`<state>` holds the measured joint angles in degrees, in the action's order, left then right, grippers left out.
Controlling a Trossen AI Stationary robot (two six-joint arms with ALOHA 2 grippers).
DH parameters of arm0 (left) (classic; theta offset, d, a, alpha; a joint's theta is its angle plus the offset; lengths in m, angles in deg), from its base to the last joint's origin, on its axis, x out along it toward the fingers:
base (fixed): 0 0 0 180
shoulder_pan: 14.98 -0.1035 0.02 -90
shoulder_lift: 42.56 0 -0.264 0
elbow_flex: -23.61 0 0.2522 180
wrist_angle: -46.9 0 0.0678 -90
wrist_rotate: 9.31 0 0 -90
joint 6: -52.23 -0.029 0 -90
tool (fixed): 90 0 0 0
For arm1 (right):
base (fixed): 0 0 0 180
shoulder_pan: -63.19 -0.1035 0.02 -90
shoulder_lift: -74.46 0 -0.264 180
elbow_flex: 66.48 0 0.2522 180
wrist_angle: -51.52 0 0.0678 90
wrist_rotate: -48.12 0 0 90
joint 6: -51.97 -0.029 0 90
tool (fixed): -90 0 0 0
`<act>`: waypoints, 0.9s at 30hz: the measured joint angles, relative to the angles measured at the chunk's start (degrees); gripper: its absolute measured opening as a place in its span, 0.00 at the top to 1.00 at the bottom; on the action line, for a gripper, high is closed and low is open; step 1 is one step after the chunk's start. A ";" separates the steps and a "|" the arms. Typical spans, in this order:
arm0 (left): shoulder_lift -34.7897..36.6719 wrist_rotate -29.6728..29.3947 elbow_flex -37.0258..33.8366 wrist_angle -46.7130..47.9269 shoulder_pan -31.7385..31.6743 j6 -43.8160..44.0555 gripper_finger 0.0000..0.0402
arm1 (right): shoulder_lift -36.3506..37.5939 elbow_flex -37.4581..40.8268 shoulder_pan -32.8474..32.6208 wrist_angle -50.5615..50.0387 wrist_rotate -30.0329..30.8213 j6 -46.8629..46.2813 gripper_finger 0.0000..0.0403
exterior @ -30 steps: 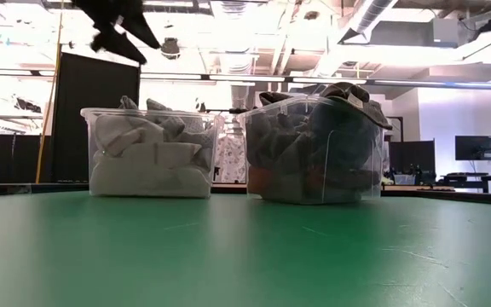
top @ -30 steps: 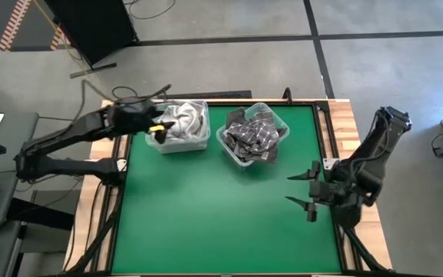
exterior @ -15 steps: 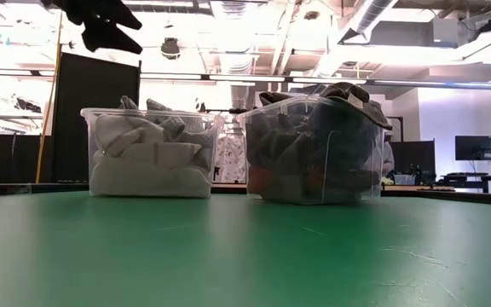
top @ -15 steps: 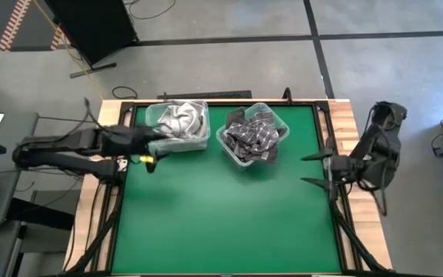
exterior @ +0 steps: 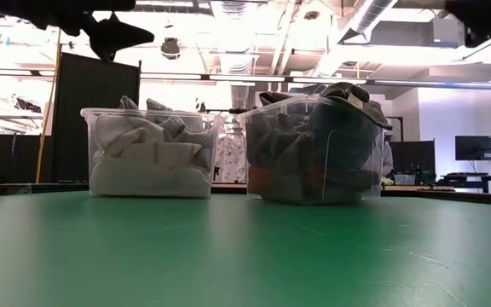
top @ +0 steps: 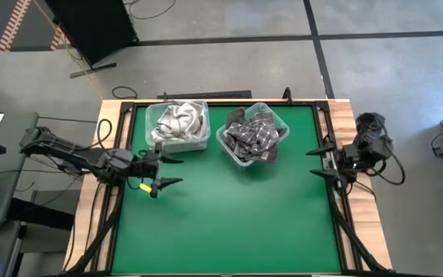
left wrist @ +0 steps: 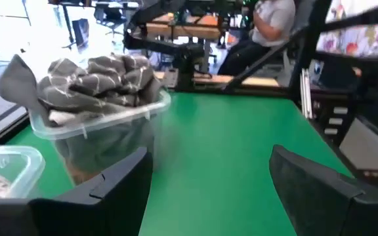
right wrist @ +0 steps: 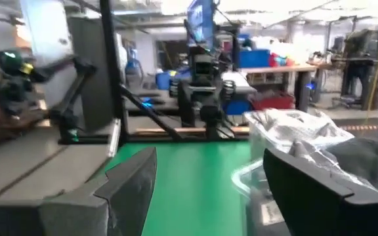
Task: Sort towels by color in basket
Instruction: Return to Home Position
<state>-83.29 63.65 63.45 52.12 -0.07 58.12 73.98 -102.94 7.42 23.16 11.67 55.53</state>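
At the table's (top: 229, 223) left edge the left gripper (top: 172, 171) hangs wide and empty, light towels (top: 177, 119) fill the left bin (top: 179, 148), dark checked towels (top: 254, 132) fill the right bin (top: 233, 156) near the far edge, and the right gripper (top: 311, 162) hangs wide and empty at the right edge, so sorting looks finished.

Cloth, clear plastic, matt top
Grey towels (top: 177, 121) and checked towels (top: 254, 135) are soft, creased cloth; left bin (top: 180, 146) and right bin (top: 239, 159) clear glossy plastic; table (top: 221, 223) smooth matt green, with wood edge (top: 348, 123).

Two clear bins (exterior: 150, 162) (exterior: 309, 158) of towels (top: 181, 119), two arms (top: 71, 156) (top: 368, 145).
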 joint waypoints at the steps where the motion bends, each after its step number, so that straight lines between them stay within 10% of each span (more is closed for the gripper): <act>1: 0.03 0.00 -0.47 -0.02 0.29 -0.44 0.27 | 0.44 0.92 -0.01 0.67 0.87 0.74 0.23; 27: 1.07 -0.28 -24.61 -25.20 3.02 -7.64 0.27 | 0.33 22.16 27.82 23.91 -6.68 1.28 0.28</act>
<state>-82.22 63.37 38.85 26.92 2.96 50.48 74.31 -80.78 35.24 47.07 4.98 56.81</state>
